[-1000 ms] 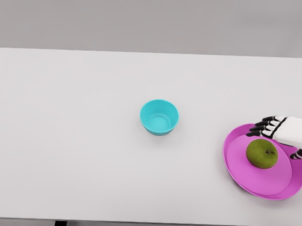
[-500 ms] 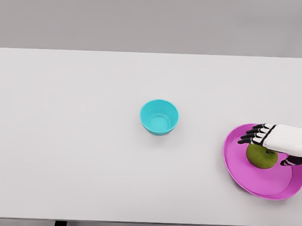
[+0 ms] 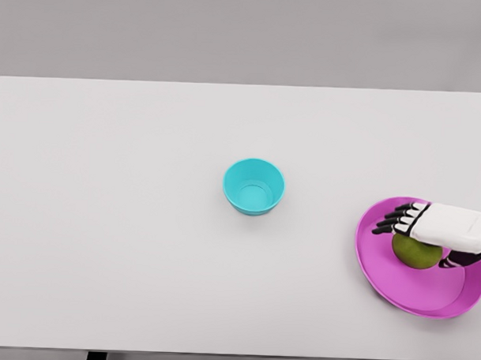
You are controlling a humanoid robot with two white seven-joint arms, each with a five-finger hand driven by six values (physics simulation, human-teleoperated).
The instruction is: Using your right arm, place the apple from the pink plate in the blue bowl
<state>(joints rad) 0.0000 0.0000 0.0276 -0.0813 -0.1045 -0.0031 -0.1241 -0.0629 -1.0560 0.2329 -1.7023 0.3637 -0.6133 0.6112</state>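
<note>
The right hand [image 3: 443, 228] is reaching in from the right edge of the head view and hovering palm-down over the green apple [image 3: 416, 252], covering the fruit's upper half so that only its lower part is showing beneath the white palm. Its dark-tipped fingers [image 3: 391, 223] are stretching out straight toward the left, spread slightly and extending past the apple over the plate's inner surface; they are not curling round the fruit, and the thumb is poking out at the hand's lower right side, beside the apple. Whether the palm is actually touching the apple's top cannot be told from this angle. The apple is sitting on the pink plate [image 3: 380, 260], near the plate's centre, and the plate is lying near the right end of the white bench [image 3: 112, 223], with its right rim running close to the picture's edge. The blue bowl [image 3: 254, 186] is standing upright and open near the middle of the bench, well apart from the plate on its left and a little farther back, with nothing showing inside it.
</note>
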